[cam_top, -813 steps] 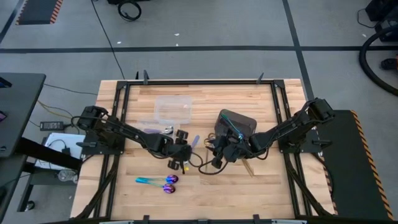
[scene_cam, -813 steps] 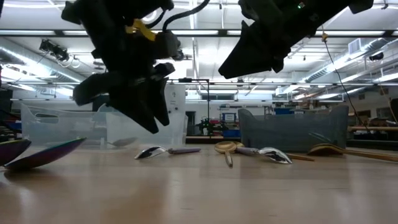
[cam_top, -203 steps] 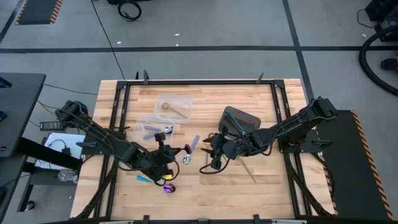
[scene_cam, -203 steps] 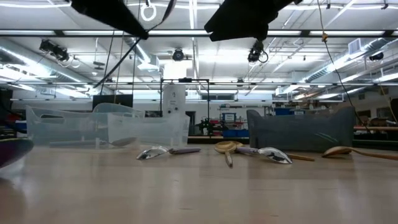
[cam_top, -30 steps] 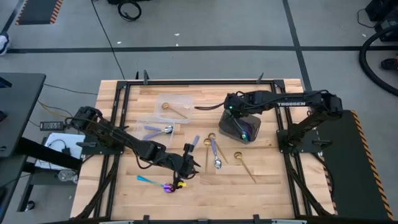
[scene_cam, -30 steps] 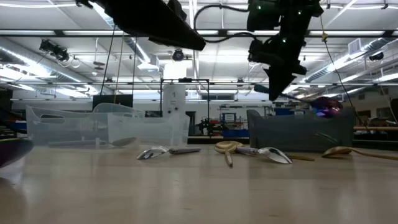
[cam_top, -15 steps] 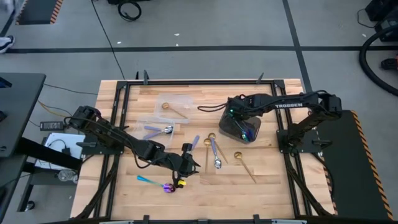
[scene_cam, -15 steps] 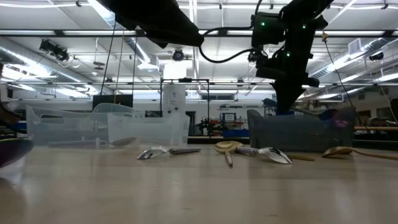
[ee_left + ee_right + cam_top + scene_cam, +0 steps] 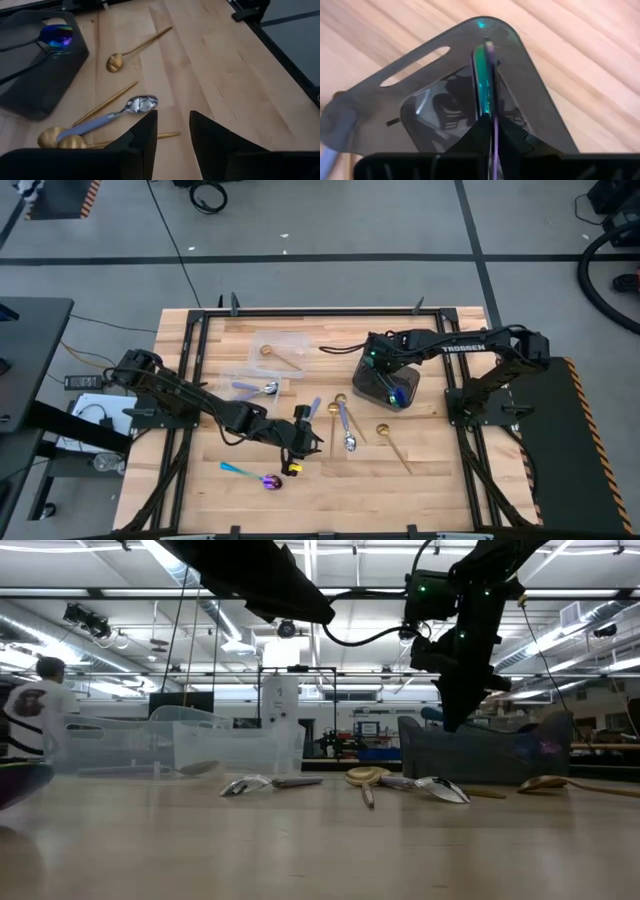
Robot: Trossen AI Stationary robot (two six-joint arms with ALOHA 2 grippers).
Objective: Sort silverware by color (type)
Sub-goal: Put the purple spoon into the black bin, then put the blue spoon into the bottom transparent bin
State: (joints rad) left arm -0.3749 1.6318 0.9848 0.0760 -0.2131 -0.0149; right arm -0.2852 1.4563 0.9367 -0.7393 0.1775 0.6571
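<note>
The right gripper [image 9: 490,131] is clenched on the teal spoon [image 9: 482,75], pinching its handle right over the grey bin [image 9: 385,383], with the bowl end reaching down inside the bin. In the high view the gripper sits at the bin's twelve o'clock rim, and the bin stands at about two o'clock from the table's [image 9: 420,470] centre. Another iridescent spoon [image 9: 56,36] already lies in the bin.

The left gripper [image 9: 171,131] hangs released, fingers apart with nothing between them, above the boards at about seven o'clock from centre.

From there outward: a silver spoon [image 9: 346,427] with a lilac handle lies near the centre, a gold spoon [image 9: 391,444] at its four o'clock, and more gold ones [image 9: 62,140] touching its handle end. A blue-purple spoon [image 9: 252,475] with a teal handle rests at seven o'clock near the front edge. At eleven o'clock, the clear tubs [image 9: 278,350] hold a gold spoon and, in the nearer tub, a silver one.

These spoons look light, stiff and slick, lying nearly flat on the wood. I judge the handle the best hold, pinched across its width near the middle, where it is narrow and keeps the spoon from swinging; the polished bowl would likely slip.
</note>
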